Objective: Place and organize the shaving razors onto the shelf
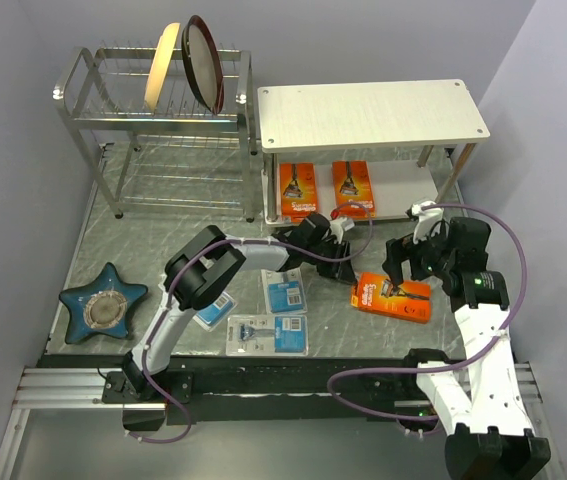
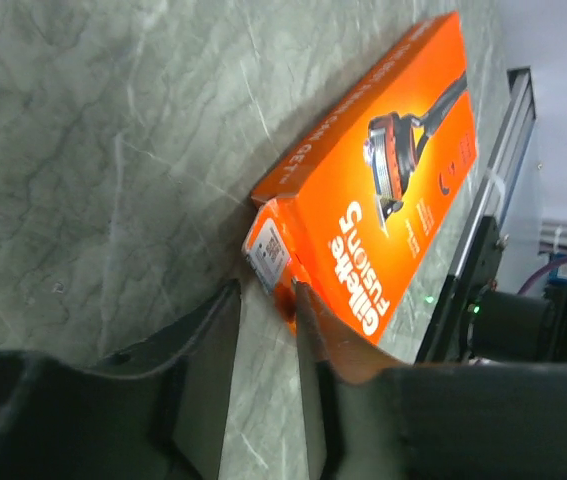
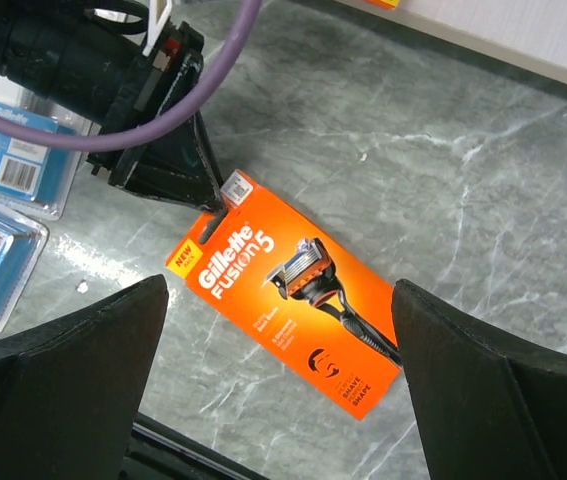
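The grey marbled table [image 1: 163,225] carries everything I can see. At its back right stands the white two-tier shelf [image 1: 373,115]. Its top board is bare, and its lower board holds two orange razor packs, one on the left [image 1: 300,190] and one beside it [image 1: 354,187], lying flat and apart from each other.

At the back left, the chrome dish rack [image 1: 153,125] holds a cream plate [image 1: 166,65] and a dark red plate [image 1: 205,62], both on edge in the top tier. A blue star-shaped dish [image 1: 103,302] sits near the left front.

A third orange pack [image 1: 393,297] lies flat on the table in front of the shelf. Three blue packs lie left of it: one [image 1: 285,291], one nearer me [image 1: 267,335], and one partly under the left arm [image 1: 215,310].

My left gripper [image 2: 266,290] has its jaws narrow around that third pack's corner; I cannot tell whether they pinch it. My right gripper [image 3: 278,290] hangs above the same pack, spread wide and holding nothing.
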